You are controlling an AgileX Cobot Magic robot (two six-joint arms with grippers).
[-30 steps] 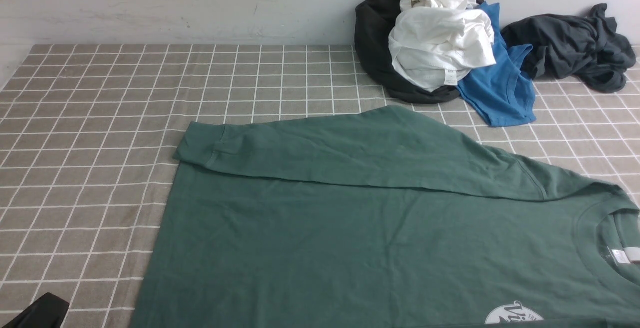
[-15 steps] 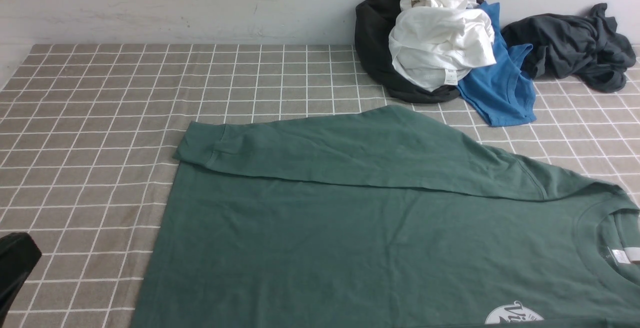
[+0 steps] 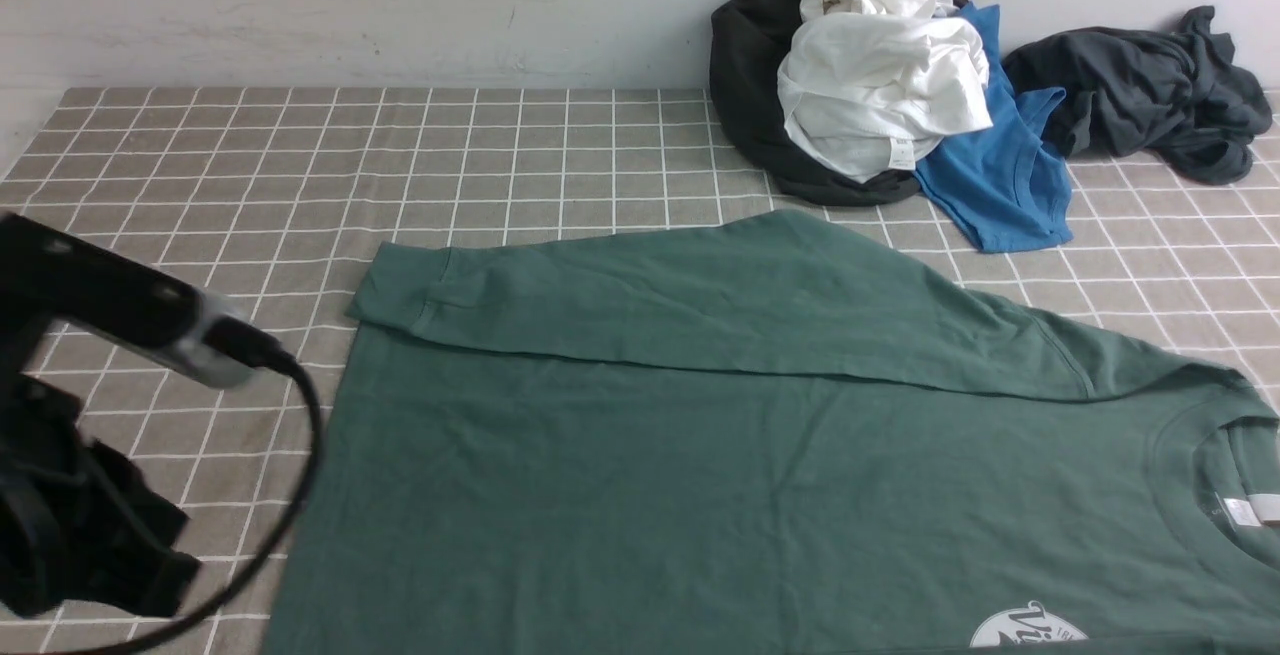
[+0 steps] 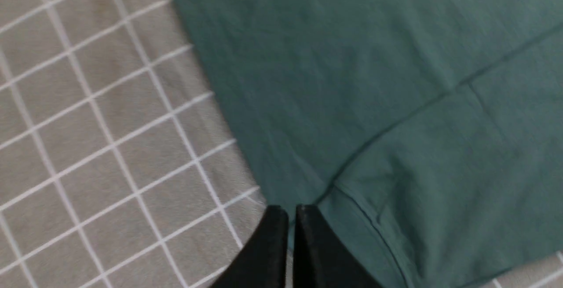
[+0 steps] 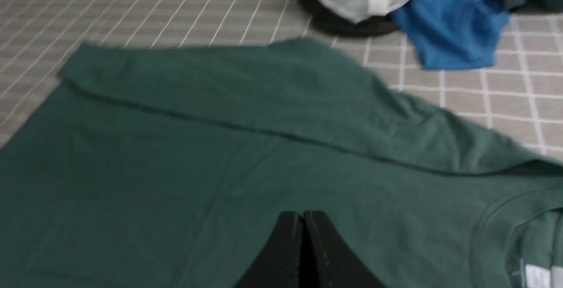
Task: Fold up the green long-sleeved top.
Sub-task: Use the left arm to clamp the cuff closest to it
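The green long-sleeved top (image 3: 700,455) lies flat on the checked cloth, neck (image 3: 1195,495) to the right. One sleeve is folded across its body, with the cuff (image 3: 400,295) at the left. The white label (image 3: 1240,510) and white print (image 3: 1030,630) show at the lower right. My left arm (image 3: 90,535) hangs over the cloth just left of the top. My left gripper (image 4: 290,211) is shut and empty, with its tips in the air left of the top, well in front of the cuff (image 4: 374,226). My right gripper (image 5: 303,215) is shut and empty above the top's body (image 5: 176,169); it is out of the front view.
A pile of black, white and bright blue garments (image 3: 880,85) lies at the back, against the wall. A dark grey-black garment (image 3: 1150,95) lies at the back right. The checked tablecloth (image 3: 300,165) is bare at the left and back left.
My left arm has come up from the lower left corner into view and now stands close to the top's left edge. The top has not moved.
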